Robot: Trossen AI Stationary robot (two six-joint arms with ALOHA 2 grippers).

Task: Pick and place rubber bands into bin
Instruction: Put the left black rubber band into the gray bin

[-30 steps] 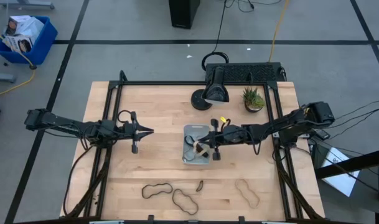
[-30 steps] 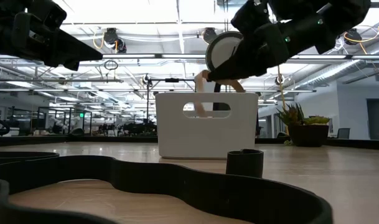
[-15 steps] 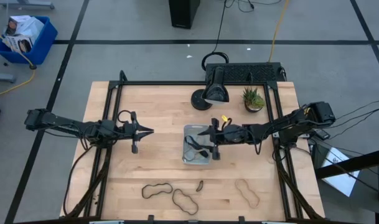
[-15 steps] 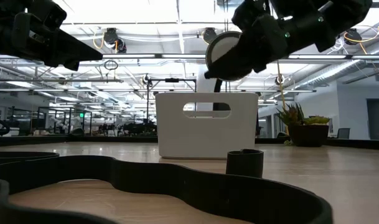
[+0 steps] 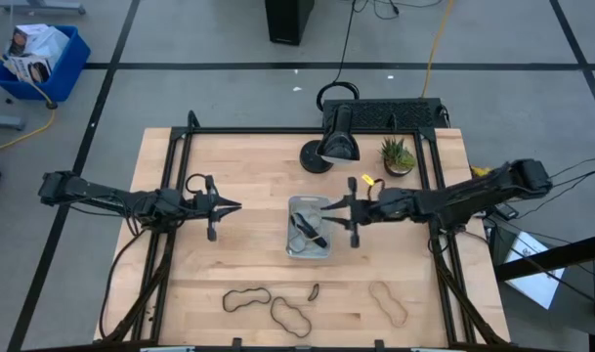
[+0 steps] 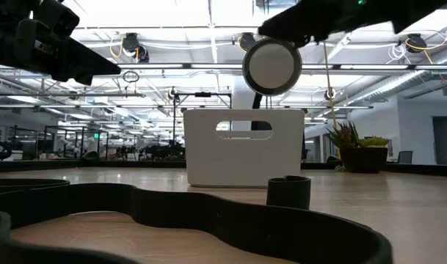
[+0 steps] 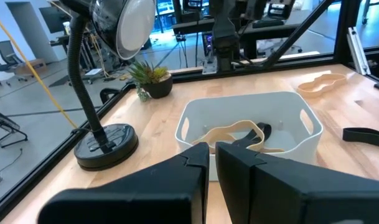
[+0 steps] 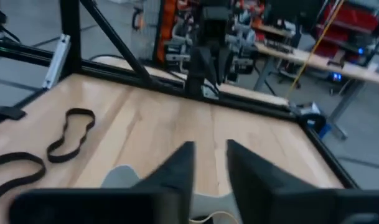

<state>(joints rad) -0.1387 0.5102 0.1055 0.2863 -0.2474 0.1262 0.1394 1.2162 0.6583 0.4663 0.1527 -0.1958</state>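
Observation:
The white bin (image 5: 308, 244) stands at the table's middle and holds a pale tan rubber band (image 7: 236, 132) and a dark one (image 5: 305, 227). Two dark bands (image 5: 246, 297) (image 5: 290, 315), a tiny dark piece (image 5: 314, 290) and a tan band (image 5: 388, 302) lie flat near the table's near edge. My right gripper (image 5: 327, 207) is open and empty, above the bin's right rim. My left gripper (image 5: 236, 205) is shut and empty, left of the bin.
A black desk lamp (image 5: 328, 147) and a small potted plant (image 5: 399, 154) stand at the far side behind the bin. Black frame rails (image 5: 170, 225) run along the table's left and right sides. Bare wood lies between the bin and the loose bands.
My right gripper held a tan band hanging over the bin, then let it go, and the band has fallen into the bin. The gripper has since risen and drawn back toward the table's right edge.

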